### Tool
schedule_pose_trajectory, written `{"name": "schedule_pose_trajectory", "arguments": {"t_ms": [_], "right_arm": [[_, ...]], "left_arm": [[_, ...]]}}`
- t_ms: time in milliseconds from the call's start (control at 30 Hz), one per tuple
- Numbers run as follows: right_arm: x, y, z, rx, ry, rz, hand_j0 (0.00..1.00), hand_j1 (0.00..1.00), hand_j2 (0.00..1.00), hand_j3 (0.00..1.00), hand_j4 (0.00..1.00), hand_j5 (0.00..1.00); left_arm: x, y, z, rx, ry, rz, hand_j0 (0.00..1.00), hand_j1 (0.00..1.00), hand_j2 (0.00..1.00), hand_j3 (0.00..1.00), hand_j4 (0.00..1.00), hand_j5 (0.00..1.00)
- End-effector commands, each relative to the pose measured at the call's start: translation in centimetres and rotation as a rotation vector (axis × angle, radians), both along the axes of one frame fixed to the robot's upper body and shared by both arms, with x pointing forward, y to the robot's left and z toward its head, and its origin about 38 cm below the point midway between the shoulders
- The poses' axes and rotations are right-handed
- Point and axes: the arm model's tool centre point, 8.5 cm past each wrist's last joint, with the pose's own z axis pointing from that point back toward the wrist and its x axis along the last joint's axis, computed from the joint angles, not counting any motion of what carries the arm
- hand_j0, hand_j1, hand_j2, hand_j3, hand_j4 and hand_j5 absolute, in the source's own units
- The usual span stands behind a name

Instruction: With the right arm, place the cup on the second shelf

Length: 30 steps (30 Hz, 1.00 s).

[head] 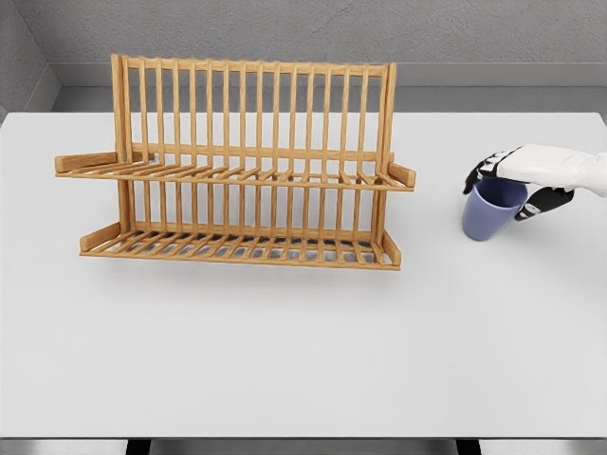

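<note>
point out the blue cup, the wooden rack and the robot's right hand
blue cup (490, 214), head view, on its outer wall
wooden slatted dish rack (237, 176), head view, on the upper shelf
white right hand (517, 180), head view, on its back

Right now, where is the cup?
In the head view the blue cup sits at the right side of the white table, to the right of the wooden rack and clear of it, with the right hand closed around it.

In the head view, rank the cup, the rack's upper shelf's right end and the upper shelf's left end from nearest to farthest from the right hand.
1. Cup, in the right hand's grasp.
2. Upper shelf's right end, to the hand's left.
3. Upper shelf's left end, far left.
</note>
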Motion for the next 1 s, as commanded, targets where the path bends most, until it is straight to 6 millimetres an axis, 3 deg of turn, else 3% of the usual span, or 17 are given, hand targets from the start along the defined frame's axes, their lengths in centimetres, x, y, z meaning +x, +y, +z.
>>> {"name": "schedule_pose_trajectory", "arguments": {"t_ms": [0,300,600,967], "right_arm": [[0.0,-0.1,0.1,0.005,0.000,-0.004,0.59,0.59,0.59,0.59,0.59,0.59],[0.5,-0.4,1.9,0.006,-0.042,-0.010,0.59,0.59,0.59,0.59,0.59,0.59],[1.4,-0.4,5.2,0.011,-0.115,-0.013,0.60,0.60,0.60,0.60,0.60,0.60],[1.8,1.4,9.6,0.009,-0.218,0.045,0.60,0.60,0.60,0.60,0.60,0.60]], "left_arm": [[0.0,0.0,0.0,0.000,0.001,0.000,1.00,1.00,1.00,1.00,1.00,1.00],[0.0,0.0,0.0,0.000,0.000,0.000,1.00,1.00,1.00,1.00,1.00,1.00],[0.0,0.0,0.0,0.000,0.001,0.000,1.00,1.00,1.00,1.00,1.00,1.00],[0.0,0.0,0.0,0.000,0.000,0.000,1.00,1.00,1.00,1.00,1.00,1.00]]}}
